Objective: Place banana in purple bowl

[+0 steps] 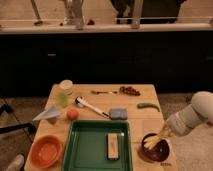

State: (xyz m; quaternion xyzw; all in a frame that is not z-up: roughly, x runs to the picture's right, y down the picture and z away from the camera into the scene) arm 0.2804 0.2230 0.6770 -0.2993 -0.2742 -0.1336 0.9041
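Gripper: the gripper (pixel 156 141) reaches in from the right on a pale arm (pixel 192 117) and sits low over the purple bowl, its tip above the rim.
Grip: it seems to be opening to release the banana, though the fingers are hard to separate from the fruit in this view.
Banana: the banana (pixel 151 143) shows as a slim yellow shape at the gripper's tip, inside the bowl's outline on its left side; whether it rests on the bowl's floor cannot be told.
Purple bowl: the bowl (pixel 156 148) stands at the front right corner of the table, just right of the tray.
Table: a light wooden table (pixel 142 92) before a dark cabinet front.
Tray: a green tray (pixel 80 150) fills the front middle, with a pale bar (pixel 113 145) lying lengthwise in its right half.
Orange bowl: an orange bowl (pixel 45 151) sits at the front left, just left of the tray.
Pepper: a green pepper (pixel 148 106) lies near the right edge, well behind the purple bowl.
Others: a blue sponge (pixel 118 113) just behind the tray, a white-handled utensil (pixel 91 106) lying diagonally mid-table, an orange fruit (pixel 72 114) left of it, and a cup (pixel 66 87) at the back left.
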